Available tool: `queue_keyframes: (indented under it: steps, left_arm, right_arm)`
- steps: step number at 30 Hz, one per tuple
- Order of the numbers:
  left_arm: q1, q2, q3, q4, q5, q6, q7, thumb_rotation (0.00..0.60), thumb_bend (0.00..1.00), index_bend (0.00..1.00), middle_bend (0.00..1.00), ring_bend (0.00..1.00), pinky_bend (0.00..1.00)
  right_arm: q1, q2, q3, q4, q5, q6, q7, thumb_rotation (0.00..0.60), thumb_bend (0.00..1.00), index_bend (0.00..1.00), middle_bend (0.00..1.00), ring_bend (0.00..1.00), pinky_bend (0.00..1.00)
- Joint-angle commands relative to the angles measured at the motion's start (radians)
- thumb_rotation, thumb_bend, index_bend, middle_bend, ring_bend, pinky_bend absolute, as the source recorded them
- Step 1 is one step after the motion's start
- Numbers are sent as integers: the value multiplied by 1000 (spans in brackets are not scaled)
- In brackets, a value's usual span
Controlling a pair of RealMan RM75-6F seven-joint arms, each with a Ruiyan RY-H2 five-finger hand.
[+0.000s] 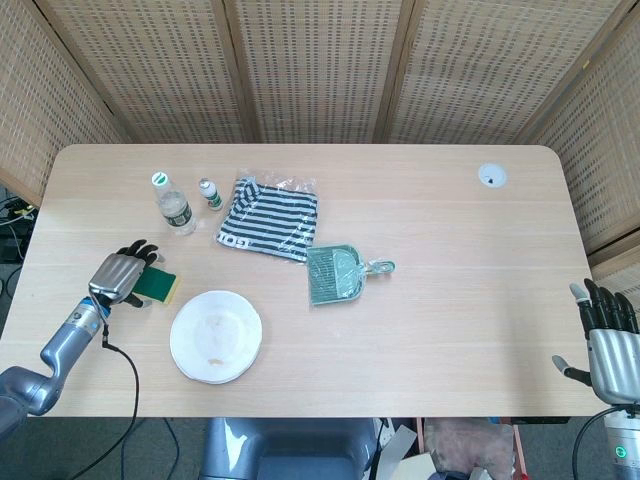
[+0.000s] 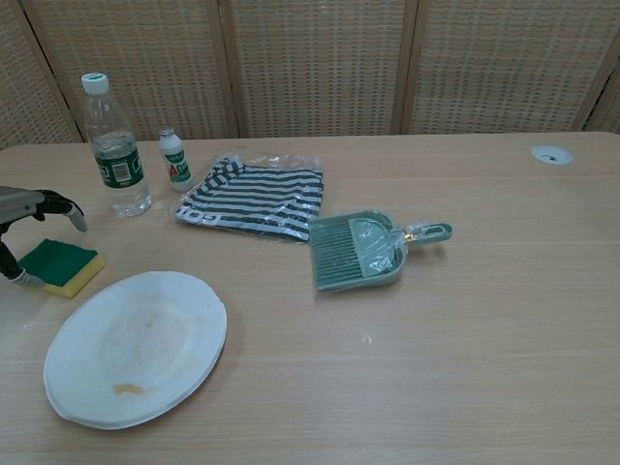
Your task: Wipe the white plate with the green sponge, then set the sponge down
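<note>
One stained white plate [image 2: 136,346], otherwise bare

Left hand [image 1: 122,276]: silver metal back, black fingers, grey-blue forearm, black cable trailing. Right hand [image 1: 605,343]: silver back, black fingers.

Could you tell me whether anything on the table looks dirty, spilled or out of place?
Only the round white plate stands out: it carries a brownish smear and a small orange-brown spot near its front edge. The clear water bottle and small white bottle stand upright, and nothing looks spilled.
</note>
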Motion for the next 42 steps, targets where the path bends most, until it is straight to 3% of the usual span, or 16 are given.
queue_keyframes:
  steps: [1,8,15,21,26,32,35,42]
  left_arm:
    - [-12,-15,5,16,-1,-9,0,600,0,293,179,87,204]
    - [-31,-39,17,41,-7,-34,-10,600,0,344,228,124,227]
    - [-37,-55,24,69,-8,-25,-38,600,61,516,359,226,337]
    - [-24,-34,26,67,12,79,-64,600,141,562,397,262,417]
    - [-13,41,56,-24,80,221,-21,600,174,563,397,265,424]
    - [-22,176,125,-207,245,407,215,600,185,563,397,265,424]
    - [-32,223,149,-291,302,433,336,600,185,563,397,265,424]
    - [-68,221,196,-327,413,430,484,600,185,563,397,265,424]
  right_arm:
    - [4,-1,5,6,13,-7,0,600,0,0,0,0,0]
    - [7,0,9,12,26,-13,10,600,0,0,0,0,0]
    - [9,3,8,15,31,-18,21,600,0,0,0,0,0]
    - [7,6,7,15,30,-14,28,600,0,0,0,0,0]
    - [7,8,6,12,28,-11,30,600,0,0,0,0,0]
    - [6,9,3,9,27,-8,25,600,0,0,0,0,0]
    - [4,9,3,7,26,-4,24,600,0,0,0,0,0]
    - [3,12,2,6,25,-3,28,600,0,0,0,0,0]
